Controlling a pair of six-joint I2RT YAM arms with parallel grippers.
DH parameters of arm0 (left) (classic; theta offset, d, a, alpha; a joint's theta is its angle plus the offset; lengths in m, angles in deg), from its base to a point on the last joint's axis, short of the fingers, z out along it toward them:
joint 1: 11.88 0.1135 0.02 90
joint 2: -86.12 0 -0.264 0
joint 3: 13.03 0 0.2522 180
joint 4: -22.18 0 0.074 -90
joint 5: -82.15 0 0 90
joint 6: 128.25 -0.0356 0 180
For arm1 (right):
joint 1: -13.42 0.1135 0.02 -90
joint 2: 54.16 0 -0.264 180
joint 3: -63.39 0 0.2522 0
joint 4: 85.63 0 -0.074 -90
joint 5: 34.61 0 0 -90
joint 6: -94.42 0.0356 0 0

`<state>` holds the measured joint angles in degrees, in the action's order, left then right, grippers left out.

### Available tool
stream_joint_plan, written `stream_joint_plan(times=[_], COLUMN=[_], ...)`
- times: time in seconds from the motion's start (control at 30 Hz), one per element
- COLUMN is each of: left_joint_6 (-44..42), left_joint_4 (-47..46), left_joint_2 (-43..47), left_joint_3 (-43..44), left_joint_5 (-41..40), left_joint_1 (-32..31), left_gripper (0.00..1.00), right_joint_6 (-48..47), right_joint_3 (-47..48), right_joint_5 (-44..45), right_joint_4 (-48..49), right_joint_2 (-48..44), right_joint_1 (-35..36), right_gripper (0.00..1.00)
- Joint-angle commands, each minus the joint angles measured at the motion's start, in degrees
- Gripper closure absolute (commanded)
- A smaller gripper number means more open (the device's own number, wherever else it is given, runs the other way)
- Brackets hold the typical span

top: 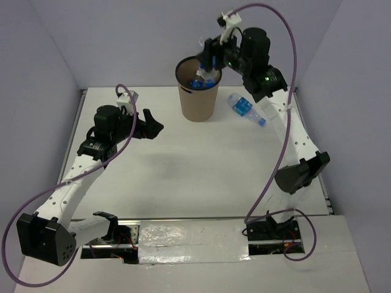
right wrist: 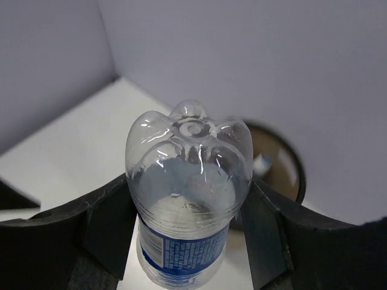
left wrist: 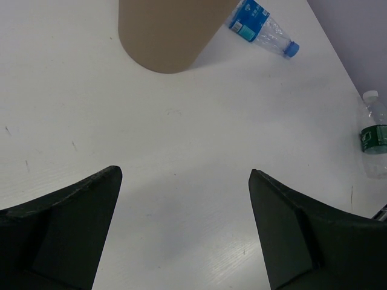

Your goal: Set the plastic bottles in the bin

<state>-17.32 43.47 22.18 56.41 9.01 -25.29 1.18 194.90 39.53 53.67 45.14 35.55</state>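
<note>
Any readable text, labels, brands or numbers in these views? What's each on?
None legible.
Held bottle, blue label: white fine print, blurred.
Lying bottle near the bin, blue label: white marks, too small.
Green-label bottle: too small to read.

In the left wrist view the bin (left wrist: 163,36) runs off the top edge, so only its lower wall shows and its mouth is out of frame. The green-labelled bottle (left wrist: 375,136) is cut by the right edge, so only part of its label and body shows. Both fingers of the left end effector (left wrist: 184,175) are cut off at the bottom edge.

In the right wrist view the gripped bottle (right wrist: 187,193) shows base first. Its cap end lies below the bottom edge, and its body covers part of the bin's mouth, whose inside is blurred.

From above, the right end effector (top: 209,66) hides most of that bottle. The blue patches at the bin's mouth are too small to tell apart.
</note>
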Motion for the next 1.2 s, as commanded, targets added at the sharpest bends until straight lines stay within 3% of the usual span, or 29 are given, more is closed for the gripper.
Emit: stream_joint_plan(times=[0.0,0.1,0.27,0.43,0.47,0.53,0.57,0.67,0.8,0.93,1.07,1.13,1.17], left_joint_6=[-1.85,-2.03,-2.12,-1.77,-1.68,-1.68,-1.68,-1.51,-1.33,-0.98,-0.63,-0.19,0.08], left_joint_4=[-2.08,-2.52,-2.52,-2.87,-2.87,-2.87,-2.96,-2.96,-3.14,-3.4,-3.84,-4.28,-4.45], left_joint_2=[2.59,3.21,3.04,2.6,2.59,2.51,2.51,2.42,2.51,3.21,4.26,4.61,4.62], left_joint_3=[0.04,-0.22,-0.22,-0.31,-0.22,-0.31,-0.31,-0.4,-0.4,-0.57,-0.92,-1.1,-1.1], left_joint_5=[0.28,0.54,0.63,1.94,2.03,2.12,2.12,2.47,2.91,3.7,3.96,4.14,5.1], left_joint_1=[0.75,1.37,2.42,3.21,3.3,3.39,3.39,3.39,3.39,3.39,3.39,3.3,3.3], left_gripper=[0.01,0.0,0.0,0.0,0.01,0.0,0.01,0.0,0.0,0.0,0.0,0.0,0.01], right_joint_6=[-6.15,-8.17,-12.22,-10.03,-9.42,-7.31,-6.52,-5.2,-3.01,-1.94,-0.01,-1.49,-4.11], right_joint_3=[12.03,19.35,15.75,12.6,11.63,10.3,10.65,11.97,8.39,0.48,-12.78,-24.37,-31.98], right_joint_5=[10.83,16.55,22.88,21.49,20.87,18.67,18.41,18.23,17.44,7.11,-4.41,-5.5,-1.85], right_joint_4=[3.73,9.86,24.82,26.23,26.24,24.41,23.26,19.39,16.31,9.64,2.6,0.84,0.49], right_joint_2=[9.13,15.38,19.6,21.81,21.72,21.98,22.24,21.99,16.29,4.8,-7.08,-15.49,-17.98], right_joint_1=[3.08,4.15,4.41,4.32,4.32,4.41,4.33,4.06,1.79,-3.4,-13.06,-19.28,-20.97], right_gripper=[0.93,0.93,0.87,0.57,0.44,0.28,0.15,0.0,0.0,0.0,0.0,0.0,0.0])
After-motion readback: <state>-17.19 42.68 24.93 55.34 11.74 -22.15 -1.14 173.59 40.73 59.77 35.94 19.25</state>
